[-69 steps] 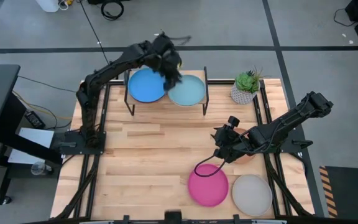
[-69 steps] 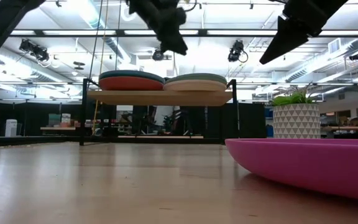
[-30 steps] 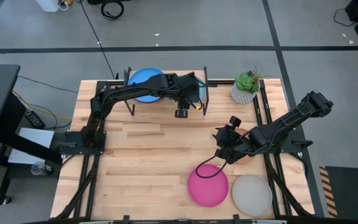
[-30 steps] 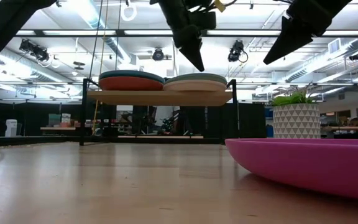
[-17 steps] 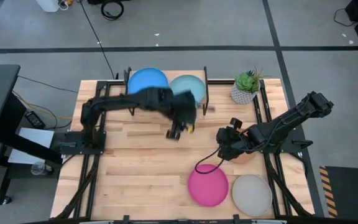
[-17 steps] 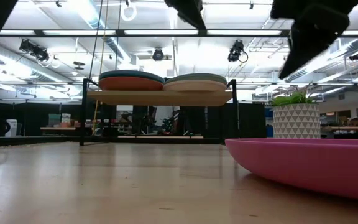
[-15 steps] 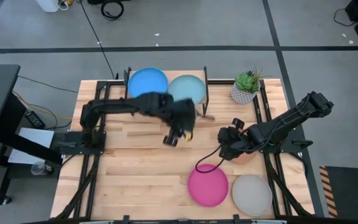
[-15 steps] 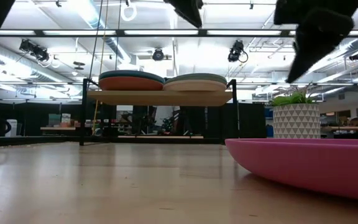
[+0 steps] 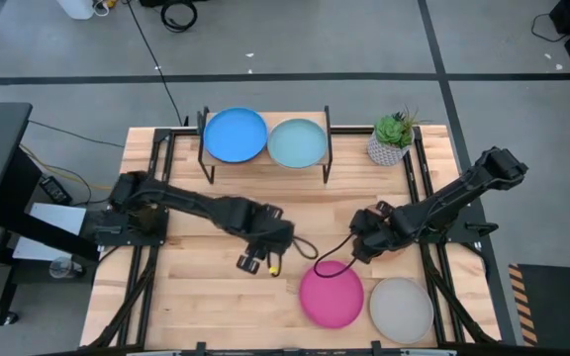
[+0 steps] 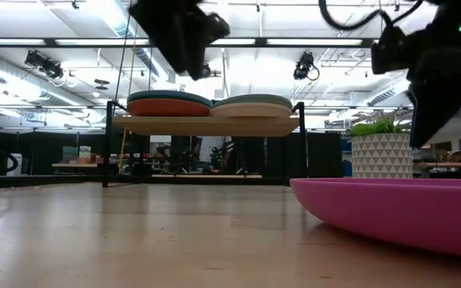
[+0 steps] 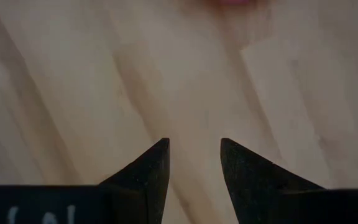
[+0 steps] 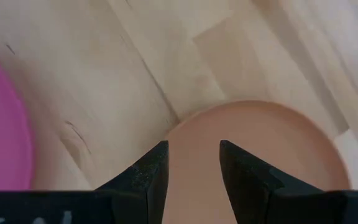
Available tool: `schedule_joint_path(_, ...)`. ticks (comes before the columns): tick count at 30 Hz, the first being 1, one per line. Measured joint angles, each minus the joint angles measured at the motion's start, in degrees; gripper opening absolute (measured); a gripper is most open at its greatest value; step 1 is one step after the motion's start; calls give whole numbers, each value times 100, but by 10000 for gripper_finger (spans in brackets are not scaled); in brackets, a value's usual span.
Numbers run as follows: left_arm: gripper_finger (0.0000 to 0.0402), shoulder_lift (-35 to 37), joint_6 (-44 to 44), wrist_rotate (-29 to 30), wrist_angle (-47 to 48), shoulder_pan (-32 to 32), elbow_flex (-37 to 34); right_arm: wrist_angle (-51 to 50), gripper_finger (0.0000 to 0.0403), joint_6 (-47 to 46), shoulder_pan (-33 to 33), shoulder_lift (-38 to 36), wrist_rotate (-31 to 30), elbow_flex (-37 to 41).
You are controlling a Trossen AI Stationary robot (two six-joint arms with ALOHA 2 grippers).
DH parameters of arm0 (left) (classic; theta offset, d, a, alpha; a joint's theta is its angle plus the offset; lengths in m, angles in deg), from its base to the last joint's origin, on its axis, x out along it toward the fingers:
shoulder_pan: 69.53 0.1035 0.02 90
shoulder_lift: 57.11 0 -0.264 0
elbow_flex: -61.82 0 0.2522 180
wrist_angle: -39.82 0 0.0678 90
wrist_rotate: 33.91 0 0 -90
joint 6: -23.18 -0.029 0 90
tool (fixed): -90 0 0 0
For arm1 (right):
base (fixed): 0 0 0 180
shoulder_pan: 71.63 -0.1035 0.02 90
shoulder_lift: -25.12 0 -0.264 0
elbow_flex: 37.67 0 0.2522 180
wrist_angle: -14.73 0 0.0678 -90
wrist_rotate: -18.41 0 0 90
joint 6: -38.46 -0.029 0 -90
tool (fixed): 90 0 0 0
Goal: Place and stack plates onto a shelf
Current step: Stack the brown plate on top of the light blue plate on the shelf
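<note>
The left gripper [image 9: 256,261], fingers spread and empty, reaches well above the counter [image 9: 196,287]. The right gripper [image 9: 361,247], also spread, hangs over the peach plate [image 12: 260,158].

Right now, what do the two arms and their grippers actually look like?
Both arms are dark, jointed links. The left gripper carries a small yellow detail beside its head. A thin black cable loops from the right gripper down over the pink plate. In each wrist view the fingers are black wedges tapering to pointed tips, with a gap between them.
</note>
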Motion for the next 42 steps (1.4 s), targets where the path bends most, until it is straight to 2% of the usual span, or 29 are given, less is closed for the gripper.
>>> schedule_joint_path(10,151,1566,517,20,-2169,-269,-2412,62,149,-150,159,1044,426,-289)
schedule_joint_path(23,151,3165,1261,400,-4055,-266,-4786,345,149,-360,206,1307,563,-323)
schedule_joint_path(27,151,3410,1411,555,-4354,-262,-5153,395,149,-344,199,1532,579,-321)
schedule_joint_path(32,151,3461,1560,598,-4473,-255,-5216,342,137,-292,199,1748,565,-317)
schedule_joint_path(35,151,3460,1564,600,-4477,-254,-5214,354,106,-181,201,1794,564,-315)
schedule_joint_path(40,151,3460,1559,600,-4521,-254,-5214,526,31,159,201,1708,642,-313)
schedule_joint_path(42,151,3460,1559,600,-4527,-254,-5213,580,15,375,179,1601,712,-371)
